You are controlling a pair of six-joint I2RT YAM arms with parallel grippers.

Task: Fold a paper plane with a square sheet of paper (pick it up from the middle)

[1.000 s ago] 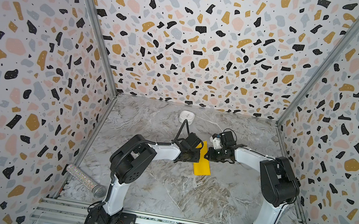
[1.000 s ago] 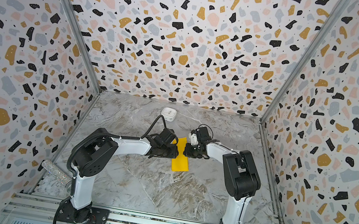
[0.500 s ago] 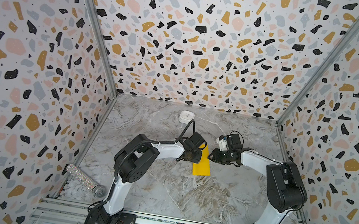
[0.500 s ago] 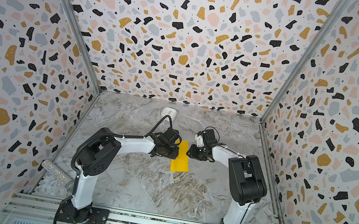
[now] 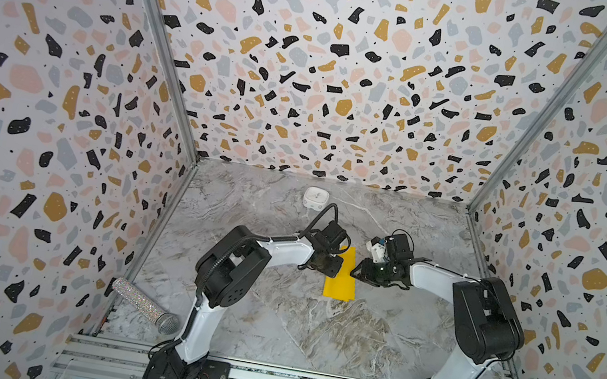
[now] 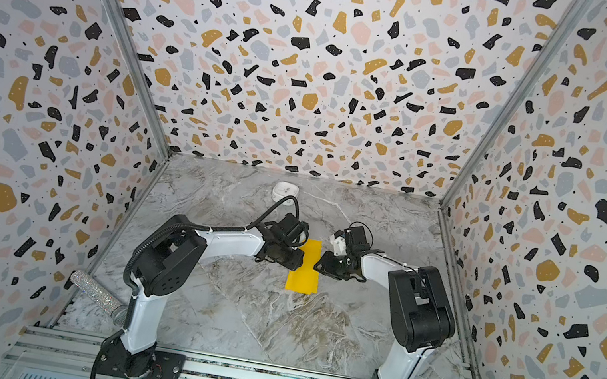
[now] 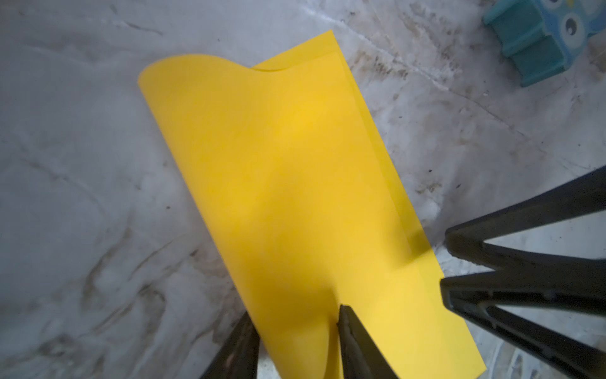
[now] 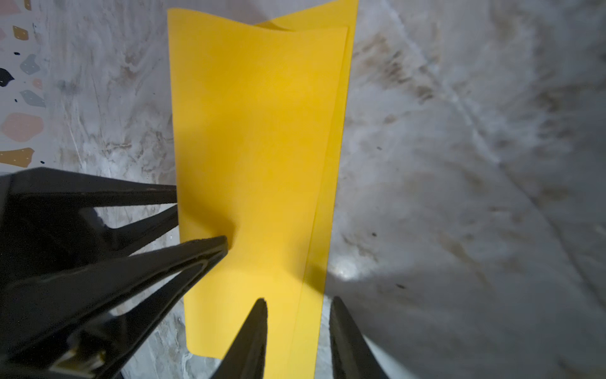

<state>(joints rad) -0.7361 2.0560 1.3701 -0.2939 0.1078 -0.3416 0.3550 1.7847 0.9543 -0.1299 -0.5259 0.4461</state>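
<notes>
Basically, the folded yellow sheet of paper lies on the marble surface between both arms. Released fingers of the left gripper straddle its rounded fold. The right gripper fingers, also released, straddle the loose edges.

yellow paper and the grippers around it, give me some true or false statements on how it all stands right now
1. The yellow paper lies doubled over on the marble table. True.
2. The paper is a pointed dart with wings. False: it is a plain long rectangle, its fold still rounded.
3. The right gripper is clamped shut. False: its jaws stand apart over the paper's open edge.
4. The left gripper and the right gripper meet the paper from opposite sides. True.
5. The white rounded box sits on the paper. False: it stands apart, near the back wall.
</notes>
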